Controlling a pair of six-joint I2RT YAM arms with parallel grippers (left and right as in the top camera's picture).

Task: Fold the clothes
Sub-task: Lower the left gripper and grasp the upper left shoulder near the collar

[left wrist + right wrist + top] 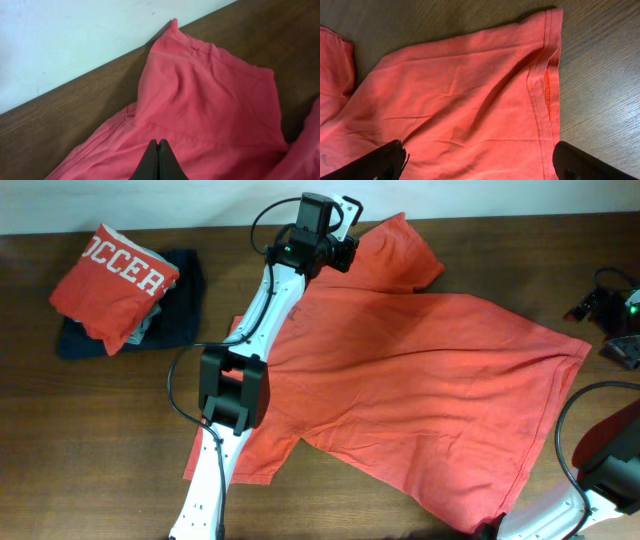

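Nearest, at three o'clock on the table (80,440), the right gripper (480,162) hangs with jaws spread wide over the bottom hem (547,85) of the coral T-shirt (420,370), which lies spread flat across the middle. Closing here could catch one layer only, since the hem gapes at its stitching. The left arm (235,390) crosses the near sleeve, so a fold could drag cloth against it. At twelve o'clock the left gripper (159,143) is closed tight above the far sleeve (400,255); no cloth is pinched. The wall (75,40) crowds it. Bare wood lies at eight o'clock; a folded red shirt (110,275) sits at ten, dark gear (610,305) at three.
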